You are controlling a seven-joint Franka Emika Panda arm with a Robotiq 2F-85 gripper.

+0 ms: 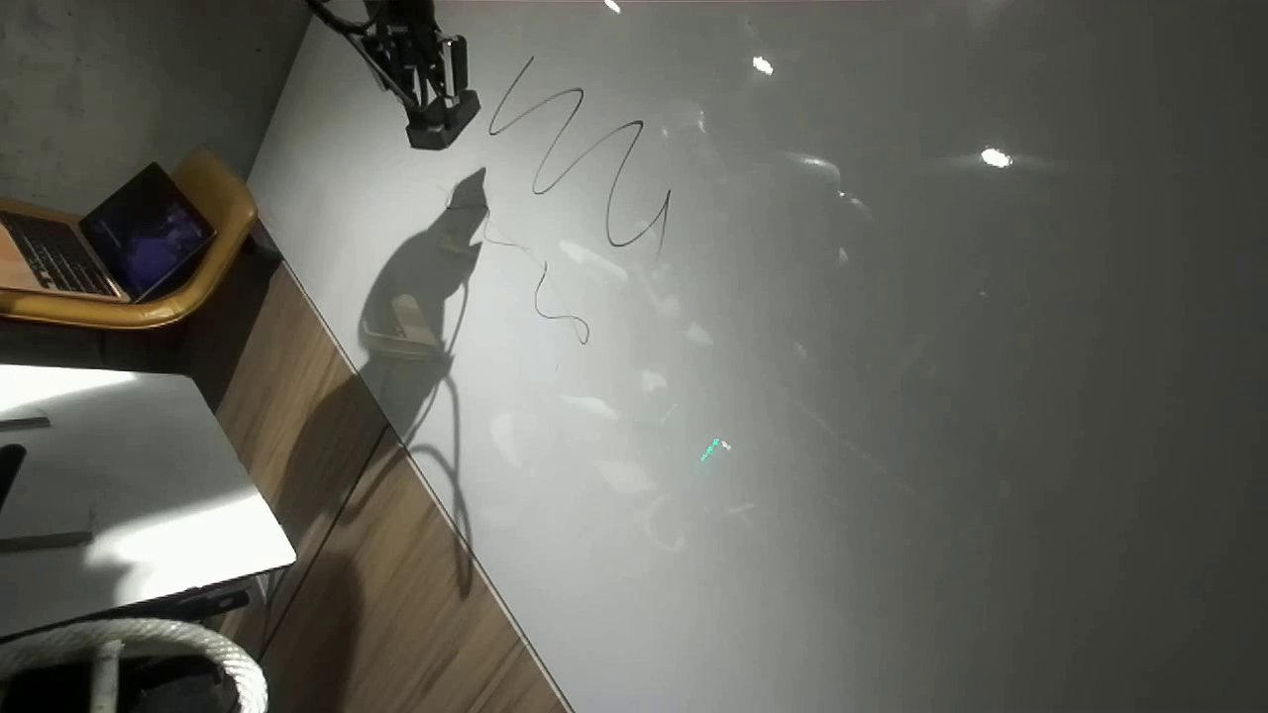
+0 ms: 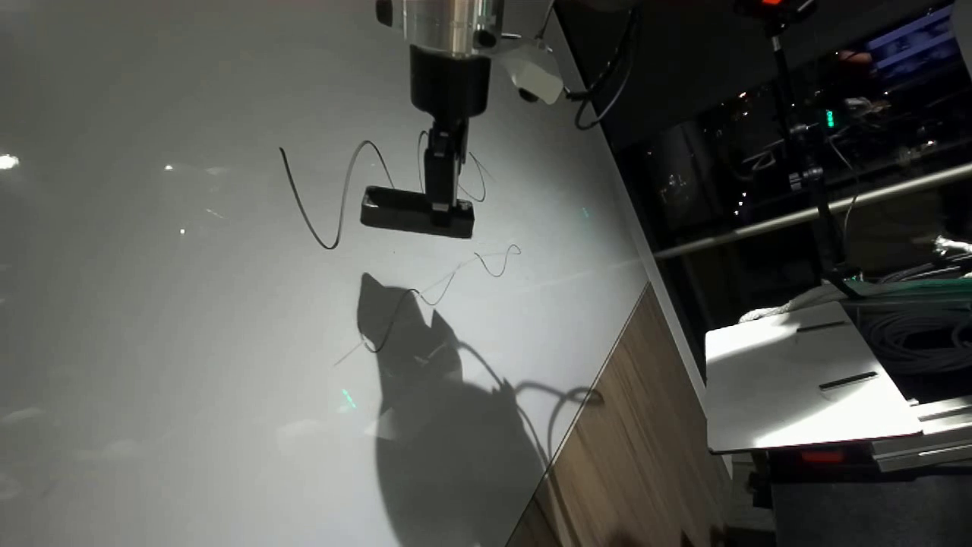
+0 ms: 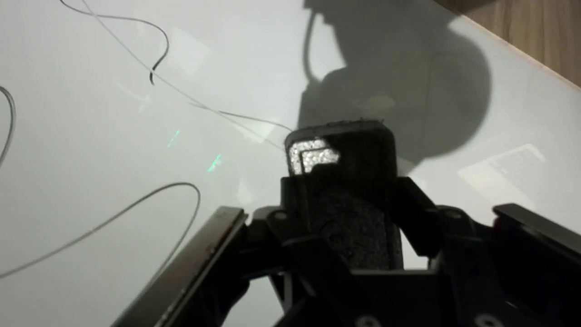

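Note:
My gripper is shut on a black block-shaped eraser, with a finger on each long side. The gripper and the eraser show in both exterior views. The eraser is held above a large glossy white surface, apart from its shadow. A dark wavy line is drawn on the surface close beside the eraser; it also shows in the wrist view. A thinner, broken wavy line lies farther along, partly in the arm's shadow; it also shows in the wrist view.
The arm's shadow falls across the white surface. Wood-grain panelling borders its edge. A laptop rests on a yellow chair. A small white table stands nearby. A camera stand and cables are beyond the edge.

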